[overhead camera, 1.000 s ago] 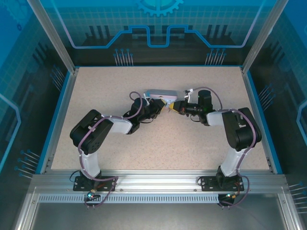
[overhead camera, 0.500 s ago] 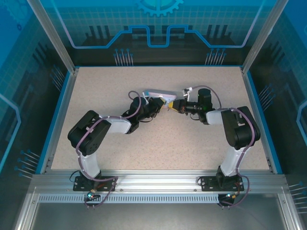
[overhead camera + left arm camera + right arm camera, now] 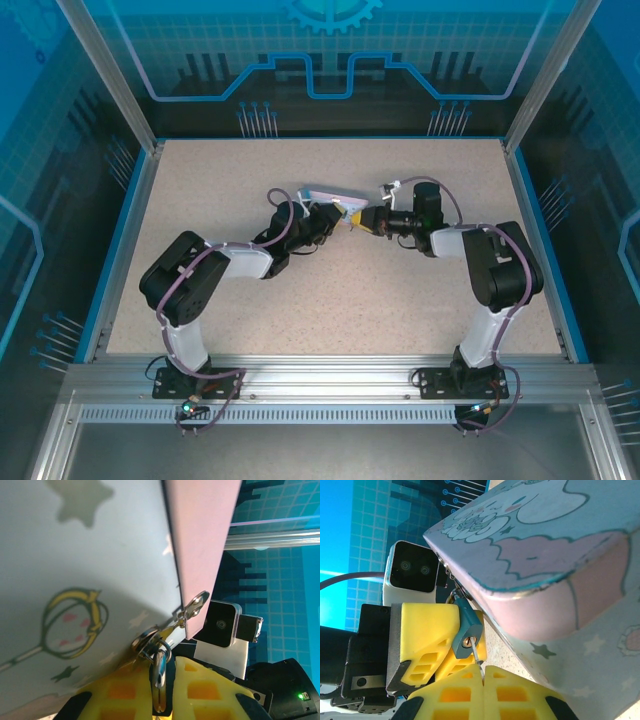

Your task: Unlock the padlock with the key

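Left fingers (image 3: 337, 213) and right fingers (image 3: 360, 220) meet tip to tip in the top view. They are in the far half of the counter (image 3: 350, 310), about midway between its left and right edges, right at the near side of the tin (image 3: 328, 192). Tin sits askew to the counter edges. Padlock and key are too small to make out here, and I cannot tell the finger state from this height.

Left wrist: left fingers (image 3: 182, 682) are nearly together, clamped on the padlock (image 3: 159, 672). Only a thin metal part of it shows in the slit between the yellow pads. Just above, a ring links up to the hasp (image 3: 195, 604) on the tin's (image 3: 75, 555) edge. The right wrist camera (image 3: 220, 625) is just beyond the hasp.

Right wrist: right fingers (image 3: 472, 687) are pressed together, clamped on the key (image 3: 478, 655), with only a short thin blade sticking out. Blade tip touches the padlock's (image 3: 466, 630) bottom face just beside the keyhole; cannot tell if it is in. Padlock is bluish, gripped between the left fingers (image 3: 432, 625) and hanging at the tin's (image 3: 545, 555) corner. Left wrist camera (image 3: 412, 572) is behind it. Counter (image 3: 505, 645) shows under the tin.
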`<state>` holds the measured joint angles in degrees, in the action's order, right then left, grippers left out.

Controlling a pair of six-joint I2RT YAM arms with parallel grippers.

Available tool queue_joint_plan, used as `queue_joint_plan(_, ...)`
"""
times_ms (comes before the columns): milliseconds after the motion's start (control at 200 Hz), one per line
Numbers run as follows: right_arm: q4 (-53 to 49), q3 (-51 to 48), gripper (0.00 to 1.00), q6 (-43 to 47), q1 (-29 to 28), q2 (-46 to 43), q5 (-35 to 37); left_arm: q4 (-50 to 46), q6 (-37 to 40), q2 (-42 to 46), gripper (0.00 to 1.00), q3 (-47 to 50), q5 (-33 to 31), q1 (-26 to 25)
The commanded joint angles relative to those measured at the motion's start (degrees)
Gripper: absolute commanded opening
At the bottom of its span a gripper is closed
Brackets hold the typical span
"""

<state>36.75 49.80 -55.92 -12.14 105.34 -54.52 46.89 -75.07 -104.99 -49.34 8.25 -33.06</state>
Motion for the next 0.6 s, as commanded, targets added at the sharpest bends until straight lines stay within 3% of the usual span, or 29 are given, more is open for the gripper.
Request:
queue_joint_plan(0, 1.38, 7.48, 0.0, 4.41, -1.79, -4.28, -0.19, -1.5, 0.91, -1.15, 0.0, -0.5, 21.2, -6.33)
queue_joint_plan(215, -6.76, 9.88, 0.0, 9.05, -1.26, -5.58, -0.45, -2.59, 0.47, -1.92, 0.0, -0.9, 21.16, -6.32)
queue_joint_plan(595, -6.85, 9.06, 0.0, 10.04, -1.05, -6.98, -0.54, -4.56, -0.85, -3.75, 0.0, -2.05, 20.46, -6.36)
